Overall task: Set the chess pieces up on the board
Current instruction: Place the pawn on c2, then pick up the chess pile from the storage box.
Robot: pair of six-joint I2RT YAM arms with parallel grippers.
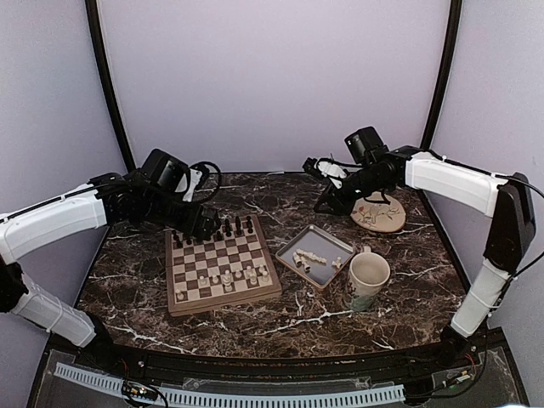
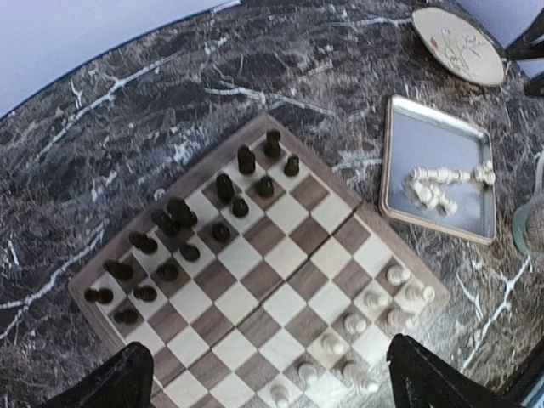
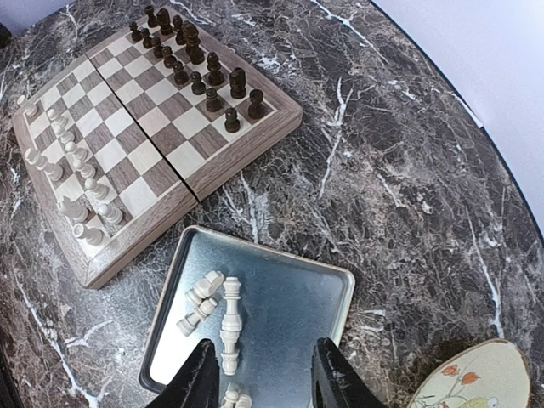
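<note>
The board lies left of centre, with dark chessmen along its far rows. Several cream-white chess pieces stand along its near rows. More white chess pieces lie on their sides in the grey tray. My left gripper hovers over the board's far edge. In the left wrist view it is wide open and empty above the board, with the standing white pieces below it. My right gripper hangs open and empty high above the tray and its lying pieces.
A cream mug stands just right of the tray's near corner. A round decorated plate sits at the back right, under the right arm. The tabletop is dark marble, enclosed by pale walls.
</note>
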